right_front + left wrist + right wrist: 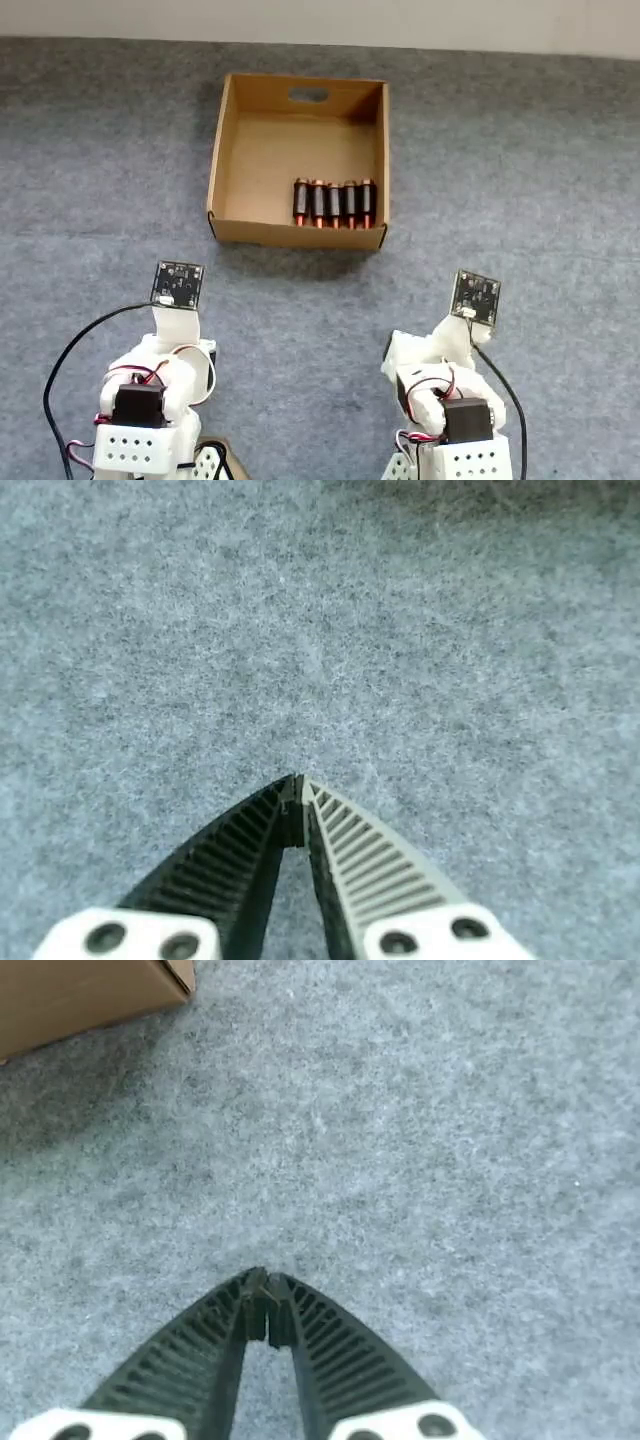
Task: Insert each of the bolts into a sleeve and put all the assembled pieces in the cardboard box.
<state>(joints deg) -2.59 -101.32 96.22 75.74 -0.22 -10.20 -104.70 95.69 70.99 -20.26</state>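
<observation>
Clenched on nothing, the jaws of our left gripper [300, 792] and right gripper [262, 1288] meet tip to tip over the grey felt table [100, 150]. We judge the job finished, since five copper-and-black bolt-and-sleeve pieces [334, 204] lie side by side inside the brown cardboard box [300, 235], against its near wall and well apart from both arms.

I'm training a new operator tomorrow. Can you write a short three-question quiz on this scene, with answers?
1. True or false: the left hand and the right hand are both shut and empty.
2. How many assembled pieces lie in the cardboard box? A: three. B: five. C: seven.
3. Fill the gap: the pieces lie side by side against the box wall ___ the arms.

Key: 1 true; 2 B; 3 nearest.
</observation>
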